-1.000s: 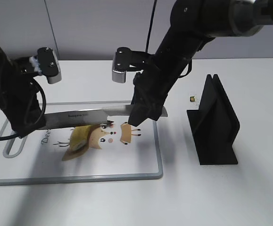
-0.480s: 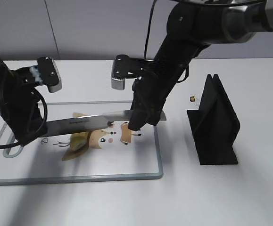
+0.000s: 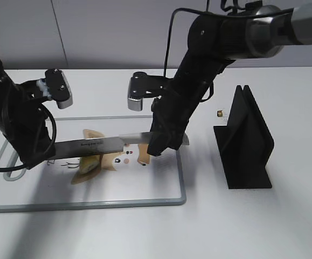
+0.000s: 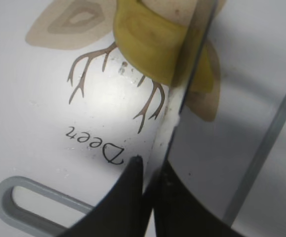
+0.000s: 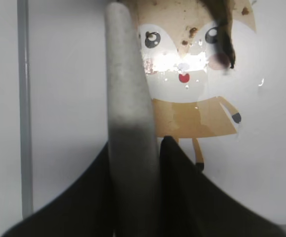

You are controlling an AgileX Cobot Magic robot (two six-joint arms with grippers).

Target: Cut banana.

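Note:
The banana (image 3: pixel 89 163) is a short yellow stub lying on the white cutting board (image 3: pixel 181 183), over its deer print. It fills the top of the left wrist view (image 4: pixel 147 44). Its dark stem tip shows in the right wrist view (image 5: pixel 224 34). A knife (image 3: pixel 94 144) lies level across the banana, its blade pressed on the top. My left gripper (image 3: pixel 37 154) (image 4: pixel 151 165) is shut on the blade's (image 4: pixel 192 74) tip end. My right gripper (image 3: pixel 161 145) (image 5: pixel 135 148) is shut on the grey handle (image 5: pixel 125 74).
A black slotted knife stand (image 3: pixel 247 140) is on the table to the right of the board. A small dark-yellow bit (image 3: pixel 220 113) lies behind it. The board's handle slot (image 3: pixel 13 170) is at its left end, beside my left arm.
Both arms have lowered the knife toward the board. The blade was above the banana a second ago and now presses on it.

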